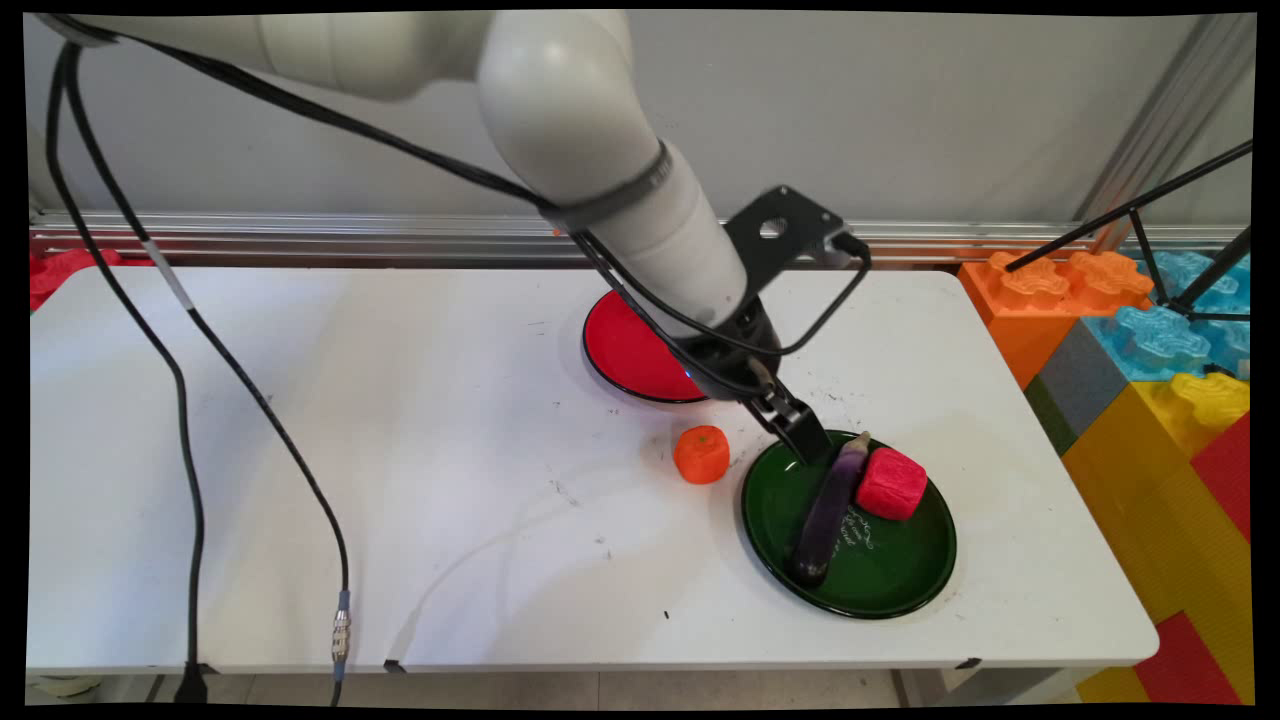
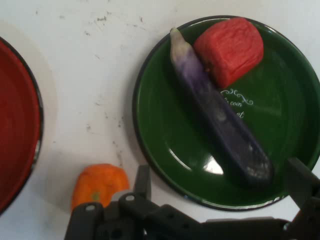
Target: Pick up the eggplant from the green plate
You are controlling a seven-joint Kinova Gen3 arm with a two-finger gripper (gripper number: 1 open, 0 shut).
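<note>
Main view: gripper (image 1: 808, 437) well above the far rim of the green plate (image 1: 880, 585), fingers spread, holding nothing.
Glossy round green plate carries a long, smooth purple eggplant (image 1: 828, 510) lying lengthwise, touching a rough-faced red block (image 1: 890, 484) beside its stem end. A ribbed orange piece (image 1: 701, 454) sits on the white table (image 1: 400, 480) just beside the plate. Shiny red plate (image 1: 625, 350) behind, partly hidden by the arm.

Arm angled down, jaws spread wide
</note>
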